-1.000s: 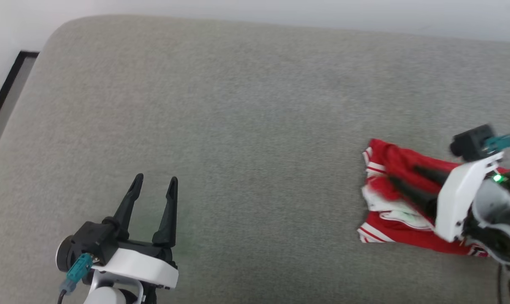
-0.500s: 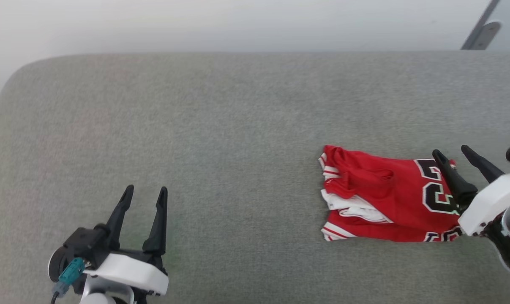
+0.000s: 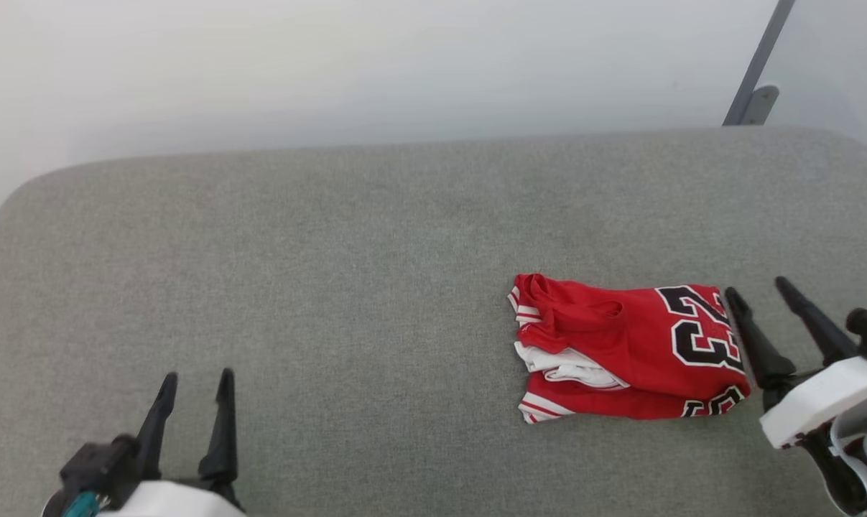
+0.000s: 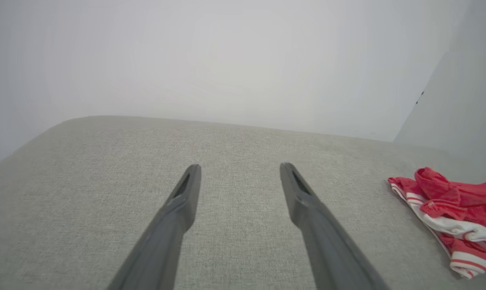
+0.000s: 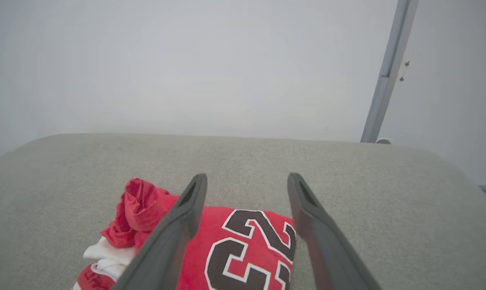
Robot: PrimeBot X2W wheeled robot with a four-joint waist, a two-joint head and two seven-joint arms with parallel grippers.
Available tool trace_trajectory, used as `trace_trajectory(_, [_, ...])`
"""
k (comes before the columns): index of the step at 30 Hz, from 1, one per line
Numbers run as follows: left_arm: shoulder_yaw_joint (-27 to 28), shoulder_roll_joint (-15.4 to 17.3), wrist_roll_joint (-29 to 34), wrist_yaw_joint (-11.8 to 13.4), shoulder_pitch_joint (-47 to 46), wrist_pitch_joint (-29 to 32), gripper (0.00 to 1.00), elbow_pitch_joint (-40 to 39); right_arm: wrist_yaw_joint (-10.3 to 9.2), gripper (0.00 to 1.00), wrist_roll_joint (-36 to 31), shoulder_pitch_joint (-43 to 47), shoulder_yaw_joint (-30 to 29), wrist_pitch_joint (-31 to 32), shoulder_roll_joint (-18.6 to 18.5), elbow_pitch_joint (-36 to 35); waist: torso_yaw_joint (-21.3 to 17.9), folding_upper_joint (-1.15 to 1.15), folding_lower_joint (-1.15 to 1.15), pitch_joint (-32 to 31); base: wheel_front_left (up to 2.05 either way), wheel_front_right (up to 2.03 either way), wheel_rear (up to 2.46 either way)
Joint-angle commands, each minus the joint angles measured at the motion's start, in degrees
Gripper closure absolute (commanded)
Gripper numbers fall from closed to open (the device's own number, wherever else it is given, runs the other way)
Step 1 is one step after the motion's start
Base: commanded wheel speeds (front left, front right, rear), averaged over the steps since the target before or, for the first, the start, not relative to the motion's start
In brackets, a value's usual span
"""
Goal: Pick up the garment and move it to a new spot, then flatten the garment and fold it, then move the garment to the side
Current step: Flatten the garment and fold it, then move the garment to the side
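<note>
Red garment (image 3: 620, 345): folded compact, lying right of centre on grey cushion (image 3: 332, 287), apparently set aside as finished. Right gripper (image 3: 753, 286) just beside it, spread, empty; left gripper (image 3: 197, 373) spread, well apart.

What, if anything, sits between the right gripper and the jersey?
Nothing visible. The right gripper, jaws open, hangs at the right edge of the folded garment, with bare grey cushion around them.
</note>
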Motion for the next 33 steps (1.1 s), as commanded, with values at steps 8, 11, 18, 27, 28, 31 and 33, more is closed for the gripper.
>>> trace_trajectory(8, [2.63, -0.48, 1.20, -0.08, 5.42, -0.28, 0.00, -2.06, 0.00, 0.00, -5.11, 8.22, -8.97, -0.34, 1.99, -6.84, 0.62, 0.00, 0.00, -1.80, 0.00, 0.00, 0.00])
trace_trajectory(11, [3.57, -0.79, 1.49, -0.08, 7.50, -0.28, 0.00, -3.55, 0.00, 0.00, -6.30, 11.69, -11.64, -0.35, 2.11, -9.38, 0.97, 0.00, 0.00, -1.88, 0.00, 0.00, 0.00])
trace_trajectory(18, [5.25, -2.27, 2.86, -0.08, 11.02, -0.28, 0.00, -7.25, 0.00, 0.00, -7.48, 17.07, -16.29, -0.07, 2.67, -13.70, 1.30, 0.00, 0.00, -1.30, 0.00, 0.00, 0.00])
trace_trajectory(27, [3.58, -2.75, 3.46, -0.08, 7.11, -0.28, 0.00, -8.61, 0.00, 0.00, -7.95, 15.21, -16.08, 3.61, 1.37, -14.92, 1.73, 0.00, 0.00, 1.69, 0.00, 0.00, 0.00])
trace_trajectory(28, [3.03, -2.72, 3.56, -0.08, 6.39, -0.28, 0.00, -8.51, 0.00, 0.00, -8.24, 14.37, -15.72, 4.61, 0.73, -14.75, 1.82, 0.00, 0.00, 2.29, 0.00, 0.00, 0.00])
trace_trajectory(31, [1.56, -2.27, 3.87, -0.08, 4.18, -0.28, 0.00, -7.78, 0.00, 0.00, -8.40, 11.49, -13.44, 8.98, -1.48, -14.19, 1.97, 0.00, 0.00, 4.31, 0.00, 0.00, 0.00])
trace_trajectory(33, [0.84, -2.21, 4.04, -0.08, 2.30, -0.28, 0.00, -7.51, 0.00, 0.00, -7.92, 9.17, -10.91, 12.48, -3.79, -14.12, 2.18, 0.00, 0.00, 6.07, 0.00, 0.00, 0.00])
